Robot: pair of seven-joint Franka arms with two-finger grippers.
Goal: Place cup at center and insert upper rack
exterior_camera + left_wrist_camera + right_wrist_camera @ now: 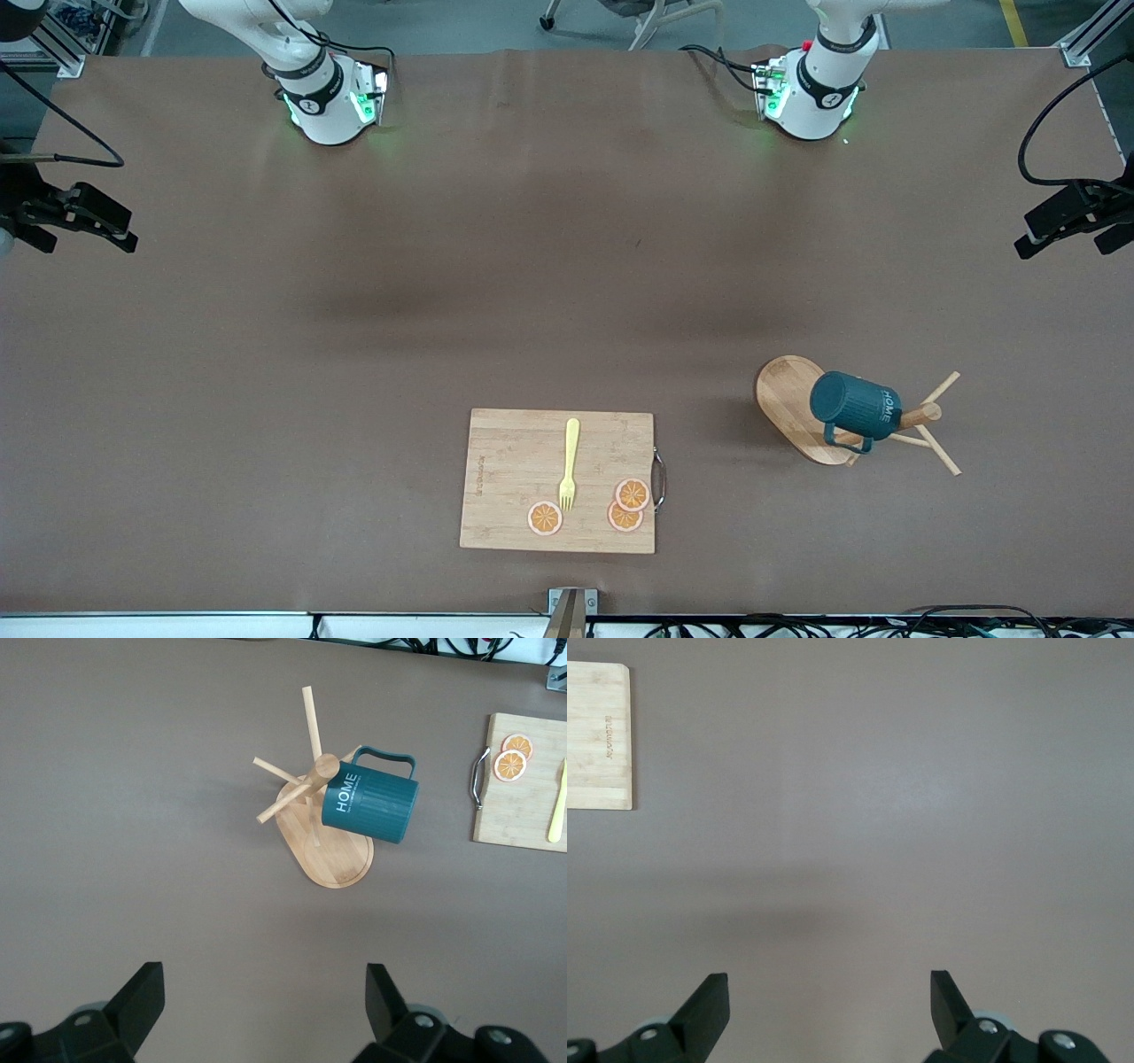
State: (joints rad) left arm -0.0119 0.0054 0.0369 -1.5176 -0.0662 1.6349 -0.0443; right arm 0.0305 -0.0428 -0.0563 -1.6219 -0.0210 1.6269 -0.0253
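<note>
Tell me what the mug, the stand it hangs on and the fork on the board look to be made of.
The cup: probably glazed ceramic or enamel; dark teal ribbed wall with a soft sheen and white lettering.
The upper rack: light wood, likely bamboo; visible grain on the oval base, smooth round post and pegs.
The fork: pale yellow, uniform and matte, so seemingly plastic, though the look leaves it open.
</note>
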